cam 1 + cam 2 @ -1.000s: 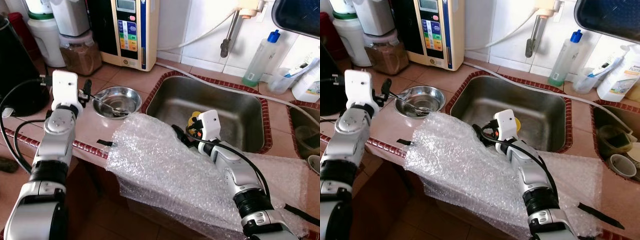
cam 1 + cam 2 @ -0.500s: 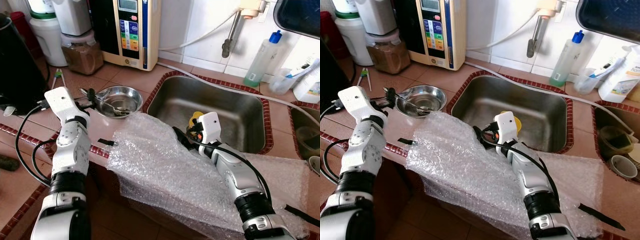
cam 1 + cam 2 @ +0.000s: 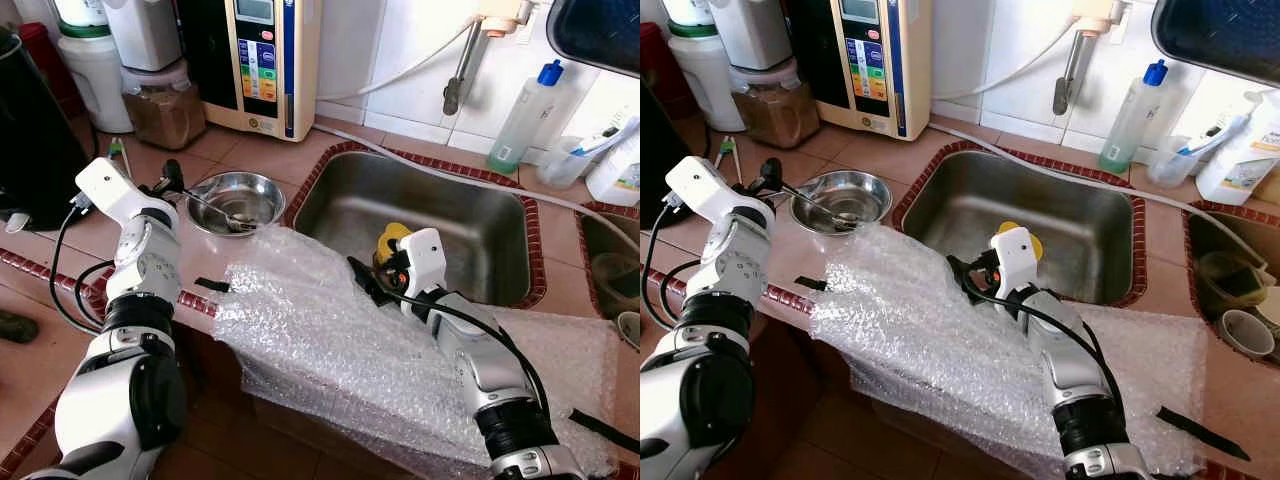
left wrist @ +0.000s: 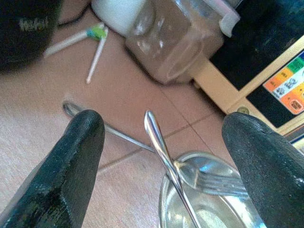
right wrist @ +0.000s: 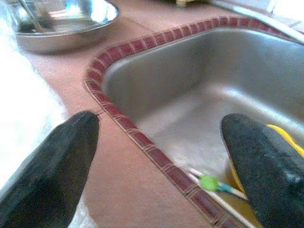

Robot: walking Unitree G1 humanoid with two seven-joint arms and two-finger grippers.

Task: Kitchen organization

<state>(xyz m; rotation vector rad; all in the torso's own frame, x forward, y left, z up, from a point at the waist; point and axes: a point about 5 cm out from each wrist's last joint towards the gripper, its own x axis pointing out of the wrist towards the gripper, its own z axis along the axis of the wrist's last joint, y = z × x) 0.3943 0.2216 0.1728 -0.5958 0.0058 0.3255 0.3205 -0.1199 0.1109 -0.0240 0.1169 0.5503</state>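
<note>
A steel bowl (image 3: 237, 200) holding a spoon and a fork stands on the tiled counter left of the sink (image 3: 420, 215). My left gripper (image 3: 170, 180) is at the bowl's left rim. In the left wrist view it (image 4: 161, 156) is open, and the spoon handle (image 4: 159, 142) rises between the two fingers without touching them. A sheet of bubble wrap (image 3: 320, 330) drapes over the counter's front edge. My right gripper (image 3: 360, 275) hovers at the sink's near edge above the wrap, and it (image 5: 161, 161) is open with nothing in it. A yellow object (image 3: 392, 238) lies in the sink.
A water machine (image 3: 262, 60), a jar of brown powder (image 3: 165, 105) and a black kettle (image 3: 30, 130) line the back left. Green-tipped sticks (image 4: 97, 35) lie on the counter. A soap bottle (image 3: 522, 115) stands behind the sink, and a second basin (image 3: 610, 260) is at the right.
My left forearm has swung and twisted, so its wrist now sits lower and further left, while the fingers stay by the bowl's rim. The right arm has hardly moved.
</note>
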